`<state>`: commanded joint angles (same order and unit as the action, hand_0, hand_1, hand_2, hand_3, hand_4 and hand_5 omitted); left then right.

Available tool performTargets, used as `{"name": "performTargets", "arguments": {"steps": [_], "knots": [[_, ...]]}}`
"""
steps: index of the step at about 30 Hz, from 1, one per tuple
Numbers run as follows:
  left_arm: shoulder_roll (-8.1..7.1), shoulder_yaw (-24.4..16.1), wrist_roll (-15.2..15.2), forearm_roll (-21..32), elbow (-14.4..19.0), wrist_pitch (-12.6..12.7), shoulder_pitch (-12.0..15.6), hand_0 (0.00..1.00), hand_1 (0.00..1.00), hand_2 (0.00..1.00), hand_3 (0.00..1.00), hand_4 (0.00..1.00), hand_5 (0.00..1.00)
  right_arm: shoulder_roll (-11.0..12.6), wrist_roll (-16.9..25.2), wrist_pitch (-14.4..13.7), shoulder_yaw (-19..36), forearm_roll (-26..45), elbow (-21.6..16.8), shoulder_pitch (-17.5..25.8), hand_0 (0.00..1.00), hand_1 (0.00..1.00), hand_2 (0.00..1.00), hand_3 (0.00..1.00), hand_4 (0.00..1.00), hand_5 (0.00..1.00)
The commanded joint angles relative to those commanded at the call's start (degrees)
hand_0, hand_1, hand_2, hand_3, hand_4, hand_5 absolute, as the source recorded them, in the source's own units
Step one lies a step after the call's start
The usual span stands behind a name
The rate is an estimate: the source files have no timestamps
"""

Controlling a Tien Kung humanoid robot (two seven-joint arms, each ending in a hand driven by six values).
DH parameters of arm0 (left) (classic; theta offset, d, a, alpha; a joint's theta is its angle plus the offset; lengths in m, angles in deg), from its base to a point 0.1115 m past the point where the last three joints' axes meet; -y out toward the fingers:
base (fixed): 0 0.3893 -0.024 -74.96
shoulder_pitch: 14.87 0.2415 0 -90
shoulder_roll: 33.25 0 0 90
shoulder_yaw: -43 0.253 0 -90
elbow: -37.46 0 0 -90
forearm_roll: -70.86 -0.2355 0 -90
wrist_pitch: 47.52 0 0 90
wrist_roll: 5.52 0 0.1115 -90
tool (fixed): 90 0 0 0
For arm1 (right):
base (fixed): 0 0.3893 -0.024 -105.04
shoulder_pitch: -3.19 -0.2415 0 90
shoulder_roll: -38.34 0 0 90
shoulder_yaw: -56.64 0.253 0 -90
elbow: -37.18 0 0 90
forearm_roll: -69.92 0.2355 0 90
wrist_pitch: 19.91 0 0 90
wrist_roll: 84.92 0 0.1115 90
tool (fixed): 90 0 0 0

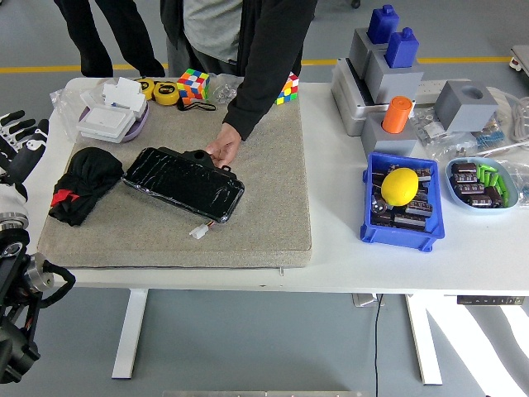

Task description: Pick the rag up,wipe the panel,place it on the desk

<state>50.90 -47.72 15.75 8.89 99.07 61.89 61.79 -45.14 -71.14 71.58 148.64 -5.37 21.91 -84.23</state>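
Left hand [18,139] open, empty, at table's left edge. Black rag [83,184] lies ungrasped beside panel [183,182], which person's hand [221,150] steadies. No steps remain.

A robotics lab or workshop: grey floor with yellow line [74,68], white table [347,248] crowded with a blue parts bin [401,233], grey fixtures [388,74] and puzzle cubes [193,85].
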Motion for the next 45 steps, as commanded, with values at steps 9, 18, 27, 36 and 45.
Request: {"name": "performTargets", "arguments": {"steps": [9, 18, 27, 36, 45], "knots": [[0.00, -0.3, 0.5, 0.3, 1.0, -0.2, 0.2, 0.483, 0.566, 0.546, 0.577, 0.833, 0.157, -0.2, 0.1, 0.0, 2.3, -1.9, 1.2, 0.0, 0.590, 0.563, 0.475, 0.520, 0.909, 0.361], [0.19, -0.6, 0.1, 0.1, 1.9, -0.3, 0.5, 0.482, 0.562, 0.544, 0.578, 0.830, 0.155, -0.2, 0.1, -0.1, 2.1, -1.6, 0.9, -0.2, 0.589, 0.563, 0.476, 0.521, 0.908, 0.362], [-0.67, -0.2, -0.1, 0.3, 1.6, -0.5, -0.4, 0.483, 0.563, 0.544, 0.580, 0.828, 0.154, -0.1, 0.1, -0.2, 1.8, -1.4, 0.7, -0.2, 0.590, 0.563, 0.476, 0.521, 0.908, 0.363], [-1.11, 0.0, -0.6, 1.4, 3.0, -0.9, -0.8, 0.483, 0.561, 0.543, 0.579, 0.824, 0.152, 0.0, 0.2, -0.3, 1.0, -0.8, 0.0, -0.5, 0.589, 0.563, 0.477, 0.522, 0.907, 0.363], [-1.30, 0.4, -0.7, 1.6, 3.4, -1.0, -1.3, 0.483, 0.561, 0.543, 0.578, 0.823, 0.151, 0.3, 0.2, -0.3, 0.7, -0.6, -0.3, -0.8, 0.589, 0.563, 0.477, 0.522, 0.906, 0.363]]}}
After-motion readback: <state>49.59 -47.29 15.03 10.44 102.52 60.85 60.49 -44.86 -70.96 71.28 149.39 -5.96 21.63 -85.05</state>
